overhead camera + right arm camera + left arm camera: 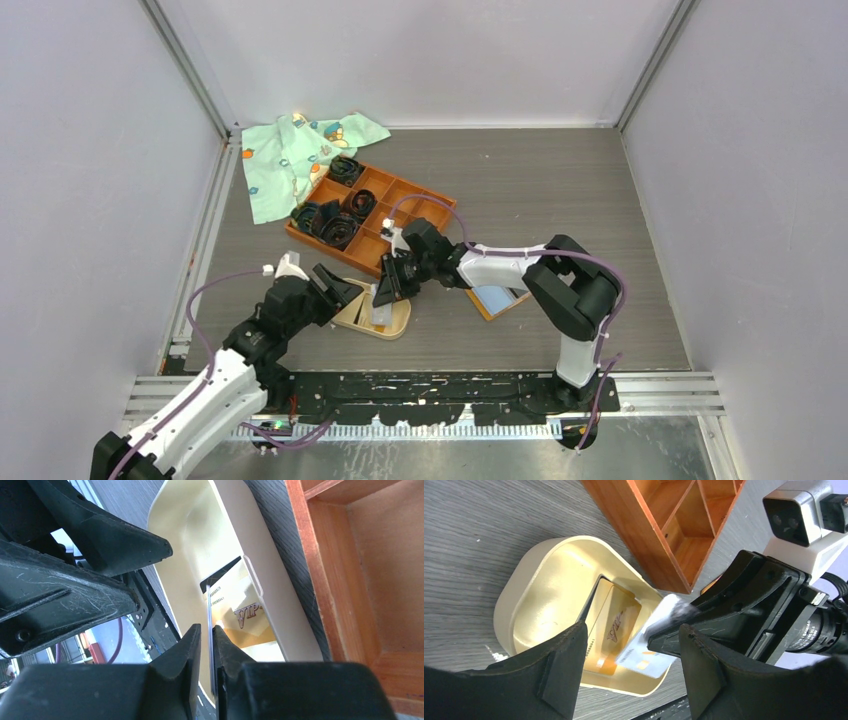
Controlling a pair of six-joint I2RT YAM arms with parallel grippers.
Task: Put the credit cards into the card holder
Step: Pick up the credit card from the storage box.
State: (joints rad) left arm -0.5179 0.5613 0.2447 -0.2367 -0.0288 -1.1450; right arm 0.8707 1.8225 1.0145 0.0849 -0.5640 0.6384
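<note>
Bench (560, 190): grey wood-grain surface with both arms reaching in towards its near-left part
Card holder (519, 597): beige oval tray with a raised rim, flat on the bench, just beside the near corner of the orange grid tray (641, 535); touching or not, I cannot tell
Gold VIP card (240, 615): already inside the card holder, propped at a slant against the wall on the grid-tray side, "VIP" lettering readable
Pale card (644, 652): gripped by one end, tilted, free end reaching down over the holder beside the gold card; whether it touches the floor or the gold card, I cannot tell
Right tool (207, 628): clenched on the pale card, which shows edge-on between the two black fingers; poised above the holder's rim
Left tool (633, 630): released, fingers spread wide with nothing between them; low over the holder's near-left end, facing the right tool
Black coiled bands (335, 222): bundled in the left compartments of the grid tray
Green cloth (290, 155): patterned, crumpled at the far-left corner, partly under the grid tray's edge
Orange wallet (497, 300): lying open under the right arm, blue-grey inside facing up, well apart from the holder
</note>
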